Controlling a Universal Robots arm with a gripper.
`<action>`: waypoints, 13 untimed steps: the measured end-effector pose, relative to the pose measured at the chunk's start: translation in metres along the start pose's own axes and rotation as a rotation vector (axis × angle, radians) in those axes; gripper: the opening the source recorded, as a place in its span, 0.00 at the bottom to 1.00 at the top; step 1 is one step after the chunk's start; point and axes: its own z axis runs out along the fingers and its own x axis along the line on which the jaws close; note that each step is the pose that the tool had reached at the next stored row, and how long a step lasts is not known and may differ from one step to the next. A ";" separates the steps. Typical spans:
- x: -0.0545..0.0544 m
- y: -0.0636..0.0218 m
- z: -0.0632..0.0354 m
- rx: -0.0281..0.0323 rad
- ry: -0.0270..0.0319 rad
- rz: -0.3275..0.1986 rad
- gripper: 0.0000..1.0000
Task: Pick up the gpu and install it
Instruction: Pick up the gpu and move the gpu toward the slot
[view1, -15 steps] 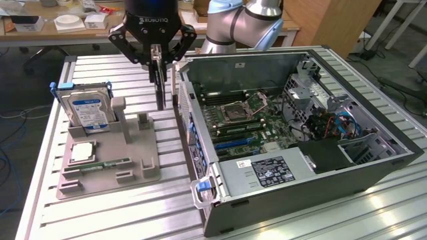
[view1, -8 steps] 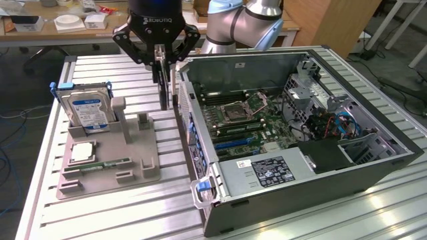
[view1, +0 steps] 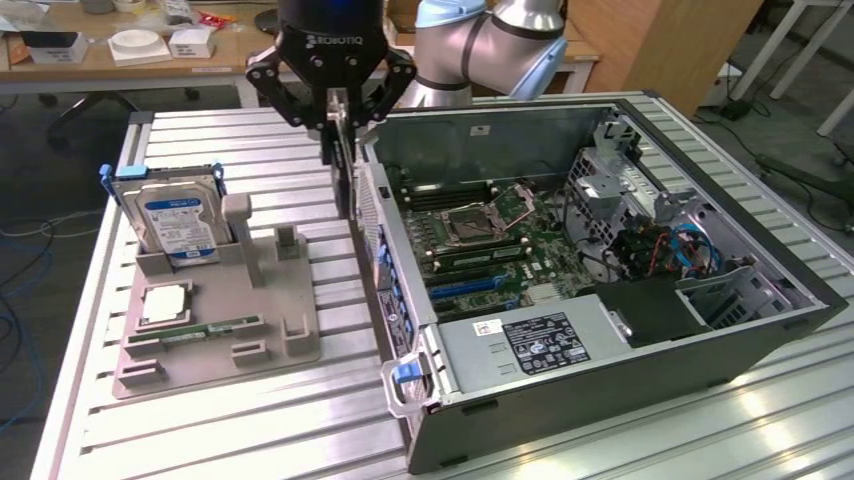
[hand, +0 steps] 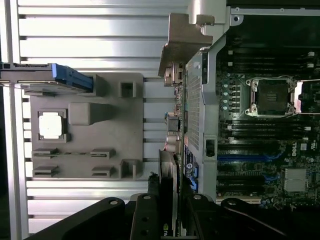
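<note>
Hand (view1: 334, 122) is clamped on the gpu (view1: 344, 185), so you have the card hanging edge-on, long axis roughly level, above the table (view1: 267, 420). It sits just outside the computer case (view1: 641, 330), by its near wall. The blue slots (view1: 467, 285) lie inside, toward the exterior view's right of your hand

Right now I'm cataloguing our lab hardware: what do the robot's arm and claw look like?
The silver-grey tubular arm has rounded joints and a pale blue cap. The black claw has a boxy body with white ROBOTIQ lettering and jointed linkage fingers.
</note>
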 end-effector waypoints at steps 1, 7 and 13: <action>-0.003 0.0000 0.0000 0.0000 0.0000 0.000 0.27; -0.022 0.0004 0.0001 0.0000 -0.0001 0.000 0.27; -0.038 0.0007 0.0002 -0.0001 -0.0001 0.000 0.27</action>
